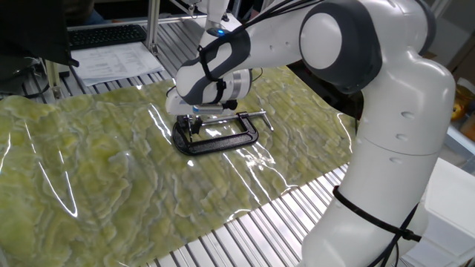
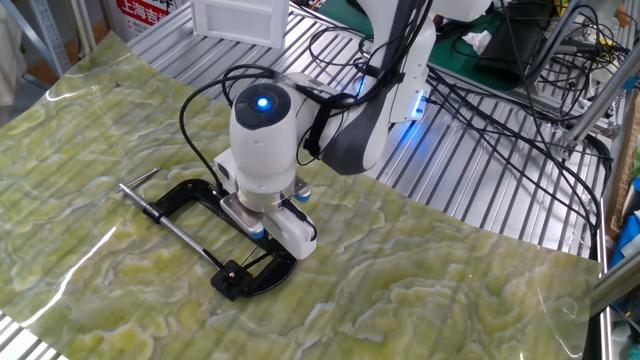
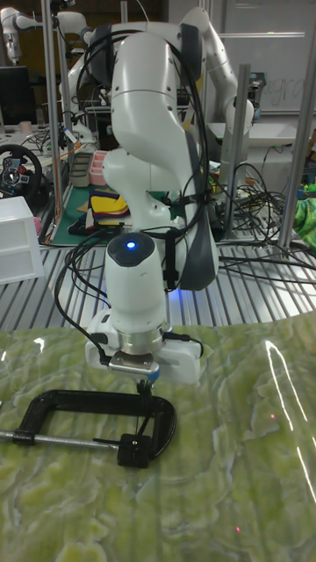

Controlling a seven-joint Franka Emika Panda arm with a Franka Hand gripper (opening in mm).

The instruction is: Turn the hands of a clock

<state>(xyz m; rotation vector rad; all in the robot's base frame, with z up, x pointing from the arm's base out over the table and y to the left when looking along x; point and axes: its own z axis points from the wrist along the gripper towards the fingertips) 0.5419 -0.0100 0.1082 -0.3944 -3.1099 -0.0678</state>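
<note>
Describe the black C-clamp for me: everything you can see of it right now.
The black C-clamp lies flat on the green marbled sheet. It looks like metal: a curved black frame, with a long threaded screw ending in a thin crossbar handle. The pincer hangs right over its jaw end, fingertips inside the frame. The jaw holds a small black square clock movement with thin hands.

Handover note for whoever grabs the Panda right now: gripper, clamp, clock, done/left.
Gripper: pointing straight down into the jaw end of the black metal C-clamp. The fingers are shut.
C-clamp: lying flat on the green marbled table cover, with its screw handle sticking out away from the gripper.
Clock: a small black square movement with thin hands; it sits in the clamp jaw under the fingers.
Done: gripper positioned at the jaw.
Left: whether the hands have turned at all cannot be judged. Check the clock directly before carrying on.
</note>
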